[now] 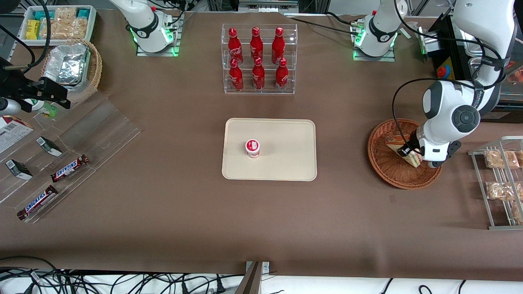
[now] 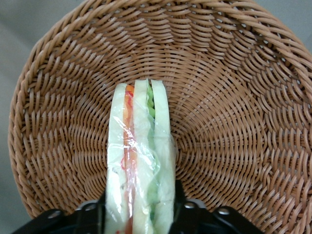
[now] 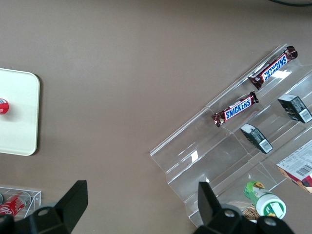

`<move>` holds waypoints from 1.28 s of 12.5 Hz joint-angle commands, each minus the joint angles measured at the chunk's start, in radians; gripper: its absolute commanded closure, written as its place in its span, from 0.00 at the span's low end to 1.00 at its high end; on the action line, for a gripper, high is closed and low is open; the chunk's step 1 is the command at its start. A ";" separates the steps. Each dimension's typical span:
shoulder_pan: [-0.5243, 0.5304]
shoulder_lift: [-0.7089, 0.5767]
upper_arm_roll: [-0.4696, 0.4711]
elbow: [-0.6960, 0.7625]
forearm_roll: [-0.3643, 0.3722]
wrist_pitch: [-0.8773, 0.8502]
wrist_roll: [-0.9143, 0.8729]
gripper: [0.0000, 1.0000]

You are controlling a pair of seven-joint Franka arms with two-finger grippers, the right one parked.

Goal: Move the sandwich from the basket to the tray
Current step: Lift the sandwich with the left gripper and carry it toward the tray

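Left-arm pincer [image 2: 140,214] sits low inside the round reddish-brown wicker basket [image 1: 384,167], its 2 fingers pinching the clear-wrapped triangular wedge sandwich [image 2: 140,165] across the bread faces. Sandwich stands on edge in the basket, near the working arm's end of the bench; not yet lifted. Judged light, soft and easily crushed, with slippery film; a gentle hold on the flat faces near the thick end suits. Cream-beige rectangular tray [image 1: 286,139] lies well apart, holding 1 small red-lidded cup [image 1: 252,148].

Front view: high, steep, whole table. Left wrist: close over basket [image 2: 234,97], gripper [image 2: 141,214] astride sandwich [image 2: 139,161]. Right wrist shares tray [image 3: 17,112].
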 commanded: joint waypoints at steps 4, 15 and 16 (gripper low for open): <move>-0.002 -0.040 -0.039 0.121 0.049 -0.212 0.039 0.60; -0.003 -0.024 -0.391 0.435 0.046 -0.521 0.054 0.57; -0.006 -0.015 -0.430 0.431 0.047 -0.492 0.052 0.57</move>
